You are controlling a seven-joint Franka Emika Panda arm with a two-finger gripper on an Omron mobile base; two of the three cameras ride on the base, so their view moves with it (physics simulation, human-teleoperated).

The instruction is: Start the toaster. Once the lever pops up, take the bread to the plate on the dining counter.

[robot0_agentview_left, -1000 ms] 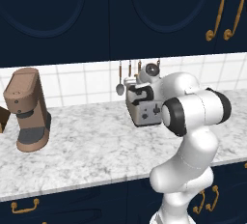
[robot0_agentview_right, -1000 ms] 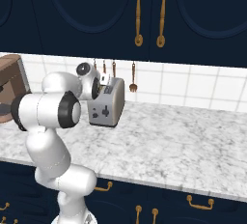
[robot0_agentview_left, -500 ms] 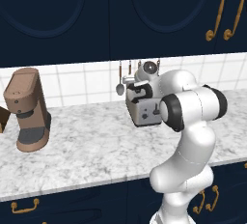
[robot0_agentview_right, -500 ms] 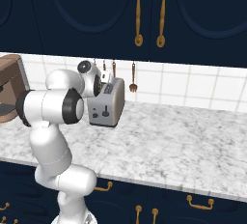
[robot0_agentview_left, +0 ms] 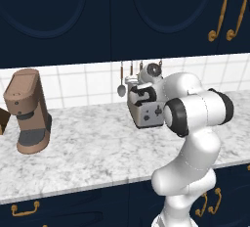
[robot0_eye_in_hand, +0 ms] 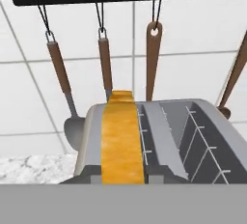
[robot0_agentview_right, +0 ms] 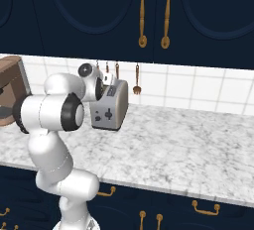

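Since a second ago the white arm's elbow has lifted and its hand has shifted slightly over the small boxy silver two-slot toaster (robot0_agentview_left: 145, 111), which stands unmoved on the marble worktop (robot0_agentview_left: 88, 147) against the white tiles. At that toaster's top the two-finger gripper (robot0_agentview_left: 144, 93) is open, its jaws apart on either side of the bread; the fingertips themselves cannot be made out in the base views. From the hand camera, the square slice of bread (robot0_eye_in_hand: 122, 138) with its golden-orange crust stands on edge in the left slot, directly ahead of the hand, its crust rising above the toaster's rim, and whether the fingers touch it cannot be told. Wooden-handled utensils (robot0_eye_in_hand: 153, 59) hang on the tile wall behind, and a brown coffee machine (robot0_agentview_left: 28, 109) stands well apart along the worktop.
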